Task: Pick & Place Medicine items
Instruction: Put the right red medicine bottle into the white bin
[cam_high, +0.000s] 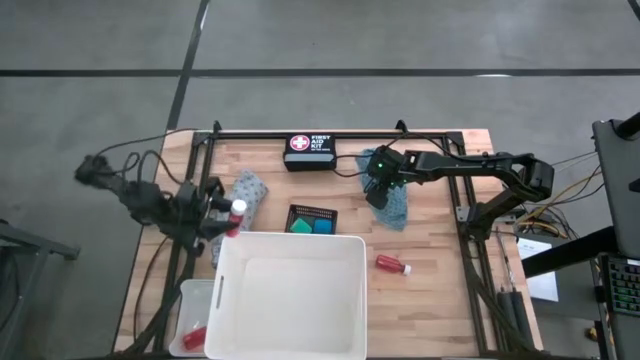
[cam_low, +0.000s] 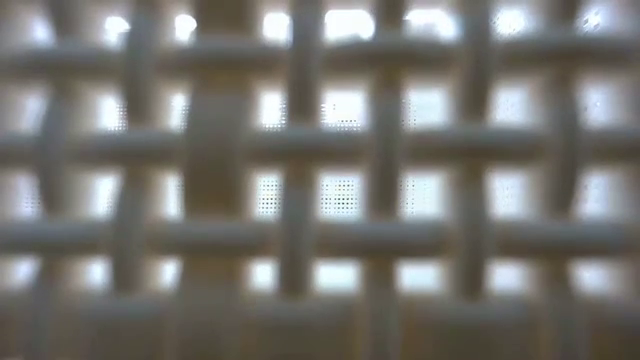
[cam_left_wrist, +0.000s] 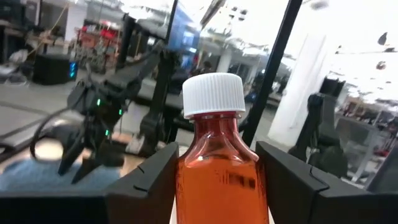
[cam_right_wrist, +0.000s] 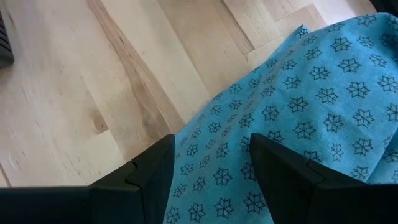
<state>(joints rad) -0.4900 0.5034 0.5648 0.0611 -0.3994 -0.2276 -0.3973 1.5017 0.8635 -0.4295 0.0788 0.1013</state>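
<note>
My left gripper (cam_high: 226, 212) is at the table's left edge, shut on a red bottle (cam_left_wrist: 221, 180) with a white cap (cam_high: 238, 208). A grey patterned cloth (cam_high: 247, 189) lies just beyond it. My right gripper (cam_high: 381, 192) is open and points down over a teal cloth (cam_high: 394, 207) lying flat on the far right of the table. In the right wrist view its fingers (cam_right_wrist: 155, 165) stand apart over the star-printed cloth (cam_right_wrist: 311, 99). A second red bottle (cam_high: 392, 264) lies on its side on the table. Green (cam_high: 300, 227) and blue (cam_high: 322, 228) items sit in the black mesh tray (cam_high: 312, 211). My left gripper pinches the red bottle's body (cam_left_wrist: 186, 186) between its two fingers (cam_left_wrist: 140, 183). The fingers lie level across the bottle, coming from the table's left. The white cap (cam_left_wrist: 213, 93) sticks up above the fingers. My right gripper: whether its fingertips touch the teal cloth I cannot tell.
A big white tub (cam_high: 290, 295) fills the near middle, and its lattice wall (cam_low: 320, 180) blocks the whole low view. A first aid kit (cam_high: 310, 152) sits at the far edge. A small clear box (cam_high: 195, 318) with something red in it sits near left.
</note>
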